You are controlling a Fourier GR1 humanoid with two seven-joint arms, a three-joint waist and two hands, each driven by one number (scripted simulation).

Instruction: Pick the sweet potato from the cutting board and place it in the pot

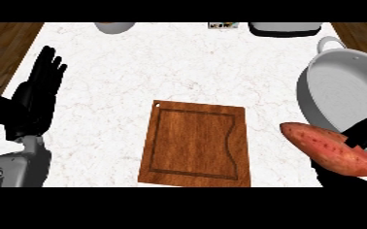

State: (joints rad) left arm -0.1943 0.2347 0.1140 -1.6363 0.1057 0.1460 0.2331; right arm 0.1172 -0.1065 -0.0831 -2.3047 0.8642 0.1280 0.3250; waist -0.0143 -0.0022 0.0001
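Gripping the sweet potato (323, 148), the right robot hand (356, 138) shows at the near right corner of the counter (108, 77) in the head view. Little of it can be seen. Black fingers curl over the reddish-brown root towards its thick end, and a dark mass lies beneath it. The sweet potato is off the cutting board (195, 143). It lies aslant, with its tapered tip pointing towards the board but apart from it, and its thick end runs out past the picture's right side. It hangs just in front of the pot (323, 92) and overlaps the pot's near rim; whether the two touch I cannot tell.

The pot is grey with a paler inside. It stands at the counter's right edge, a loop handle on its far side. The wooden cutting board lies by the near edge, about midway along it, turned a little askew, with a groove running round its face and a small hole at its far left corner.

The left robot hand (39, 92) rests at the counter's left edge, released, its fingers straight and pointing towards the far edge. Its grey forearm comes in at the near left corner.

Along the far edge sit a pale rounded vessel (114, 26), a small coloured item (222, 25) and a dark-and-grey object (283, 29). All three are cut off, so I cannot tell what they are.
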